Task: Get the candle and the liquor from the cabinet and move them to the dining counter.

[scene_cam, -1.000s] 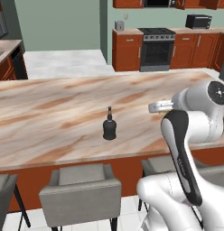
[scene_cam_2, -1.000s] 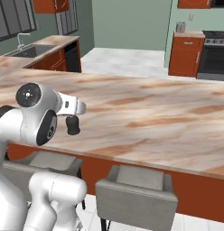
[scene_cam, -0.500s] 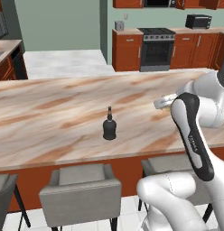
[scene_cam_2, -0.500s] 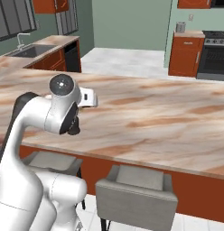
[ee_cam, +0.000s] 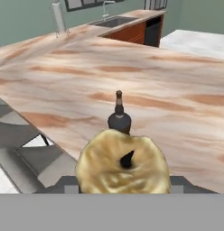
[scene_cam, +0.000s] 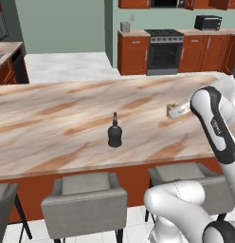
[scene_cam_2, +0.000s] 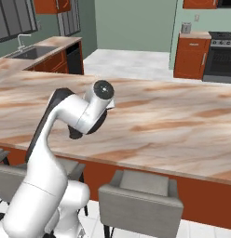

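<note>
From the left base view, the gripper [scene_cam: 172, 112] is clamped on the candle [scene_cam: 176, 111], carrying it over the dining counter [scene_cam: 53, 123] at the arm's wrist. The liquor [scene_cam: 114, 133] stands upright on that counter, off at about nine o'clock from the gripper and well apart from it.

From the right base view, the arm's white elbow hangs over the near side of the dining counter [scene_cam_2: 173, 125], and a dark rounded shape peeks out beneath it at seven o'clock; I cannot tell what it is.

In the hand view, the candle [ee_cam: 123, 164] sits between the fingers, wick showing. The liquor [ee_cam: 119, 119] rises just behind it at twelve o'clock, upright on the counter.
</note>
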### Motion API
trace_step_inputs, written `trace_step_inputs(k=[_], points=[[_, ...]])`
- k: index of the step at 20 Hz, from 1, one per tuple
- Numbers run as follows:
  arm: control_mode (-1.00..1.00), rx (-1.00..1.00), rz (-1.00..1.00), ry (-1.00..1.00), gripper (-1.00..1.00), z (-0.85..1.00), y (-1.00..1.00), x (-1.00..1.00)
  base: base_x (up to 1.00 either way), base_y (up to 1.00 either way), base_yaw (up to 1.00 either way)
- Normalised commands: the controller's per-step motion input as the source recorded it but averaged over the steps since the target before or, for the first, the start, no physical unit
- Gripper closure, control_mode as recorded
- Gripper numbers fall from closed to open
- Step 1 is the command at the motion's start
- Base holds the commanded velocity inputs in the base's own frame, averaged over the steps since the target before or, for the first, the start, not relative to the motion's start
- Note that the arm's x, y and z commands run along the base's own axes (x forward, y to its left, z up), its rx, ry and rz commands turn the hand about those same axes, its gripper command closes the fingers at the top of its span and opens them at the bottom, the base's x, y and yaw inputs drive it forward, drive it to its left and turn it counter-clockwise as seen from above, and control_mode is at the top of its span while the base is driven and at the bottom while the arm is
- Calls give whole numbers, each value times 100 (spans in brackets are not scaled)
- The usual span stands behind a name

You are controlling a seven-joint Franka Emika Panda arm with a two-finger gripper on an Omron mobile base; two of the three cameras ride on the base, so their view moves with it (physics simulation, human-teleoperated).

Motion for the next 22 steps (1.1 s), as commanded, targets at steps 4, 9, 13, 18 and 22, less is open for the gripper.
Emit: trace_step_inputs(k=[4, 9, 13, 18, 22], points=[[-100, -1, 31, 1, 100, -50, -8, 30, 0, 0, 0], [-100, 0, 29, 4, 100, -54, -2, 24, 0, 0, 0], [-100, 0, 24, 0, 100, -36, 0, 33, 0, 0, 0], [-100, -2, 16, 0, 100, -43, 13, 26, 0, 0, 0], [-100, -6, 8, -2, 100, -41, 9, 18, 0, 0, 0]])
